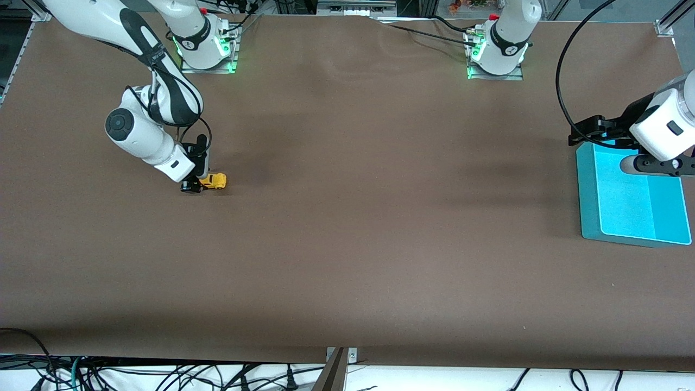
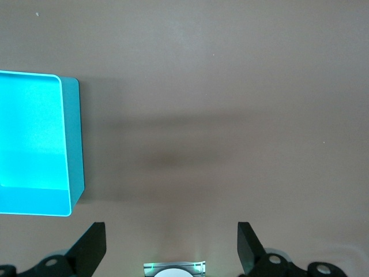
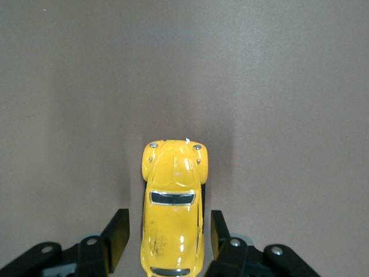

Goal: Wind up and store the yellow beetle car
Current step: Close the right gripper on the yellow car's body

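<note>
A: Right gripper (image 1: 196,184) is down at the counter (image 1: 347,228), toward the right arm's end. The yellow beetle car (image 1: 213,181) sits on its wheels between my fingers (image 3: 117,234), rear end in, nose poking out.

B: Closed on it?

A: Not that I can see. The right wrist view shows the fingers partly closed with a sliver of gap on each flank. No hold yet, I judge.

B: Left side?

A: Left gripper (image 2: 172,248) waits over the turquoise tray (image 1: 589,217) at the left arm's end, fingers spread wide, holding nothing.

B: Risks?

A: The body is rounded and glossy. If I pinch high on the curve, it could squirt forward. Uneven contact could yaw it, and then the wheels may skid rather than wind.
</note>
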You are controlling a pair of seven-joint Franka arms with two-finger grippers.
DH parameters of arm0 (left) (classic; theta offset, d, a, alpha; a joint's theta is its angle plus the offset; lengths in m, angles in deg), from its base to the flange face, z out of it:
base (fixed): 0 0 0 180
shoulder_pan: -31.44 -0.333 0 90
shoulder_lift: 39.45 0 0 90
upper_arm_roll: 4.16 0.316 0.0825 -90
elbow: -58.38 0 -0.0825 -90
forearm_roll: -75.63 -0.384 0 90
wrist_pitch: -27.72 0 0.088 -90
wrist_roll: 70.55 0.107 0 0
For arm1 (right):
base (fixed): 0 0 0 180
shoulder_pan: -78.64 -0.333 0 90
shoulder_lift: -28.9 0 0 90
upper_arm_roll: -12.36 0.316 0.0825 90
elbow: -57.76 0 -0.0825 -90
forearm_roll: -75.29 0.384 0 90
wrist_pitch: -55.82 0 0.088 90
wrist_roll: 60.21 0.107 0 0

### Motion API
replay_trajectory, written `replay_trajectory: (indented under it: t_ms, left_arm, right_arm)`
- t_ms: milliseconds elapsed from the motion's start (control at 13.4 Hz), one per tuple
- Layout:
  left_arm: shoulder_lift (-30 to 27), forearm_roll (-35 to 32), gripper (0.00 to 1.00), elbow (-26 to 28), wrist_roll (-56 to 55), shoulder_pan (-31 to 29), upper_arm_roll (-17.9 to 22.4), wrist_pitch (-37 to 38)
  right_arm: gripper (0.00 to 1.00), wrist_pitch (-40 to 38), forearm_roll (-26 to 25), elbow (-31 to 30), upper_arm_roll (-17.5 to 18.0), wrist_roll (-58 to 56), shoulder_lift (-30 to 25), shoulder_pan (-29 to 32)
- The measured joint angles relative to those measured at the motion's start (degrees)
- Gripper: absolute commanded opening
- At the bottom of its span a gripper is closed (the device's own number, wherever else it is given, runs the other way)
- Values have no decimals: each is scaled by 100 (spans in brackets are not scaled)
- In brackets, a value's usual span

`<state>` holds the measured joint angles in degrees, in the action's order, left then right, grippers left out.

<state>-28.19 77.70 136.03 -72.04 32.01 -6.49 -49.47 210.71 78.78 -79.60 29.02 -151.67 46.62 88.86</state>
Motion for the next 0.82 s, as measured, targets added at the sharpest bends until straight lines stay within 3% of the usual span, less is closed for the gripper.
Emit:
replay_trajectory:
  t_ms: [75, 224, 823]
  left_arm:
    - [0, 0, 100, 0, 0, 0, 0, 0]
    - [0, 0, 100, 0, 0, 0, 0, 0]
    - [0, 0, 100, 0, 0, -1, 0, 0]
  right_arm:
    - [18, 0, 0, 0, 0, -26, -6, 0]
    - [10, 5, 0, -1, 0, -58, -38, 0]
    - [10, 119, 0, -16, -23, -424, -17, 25]
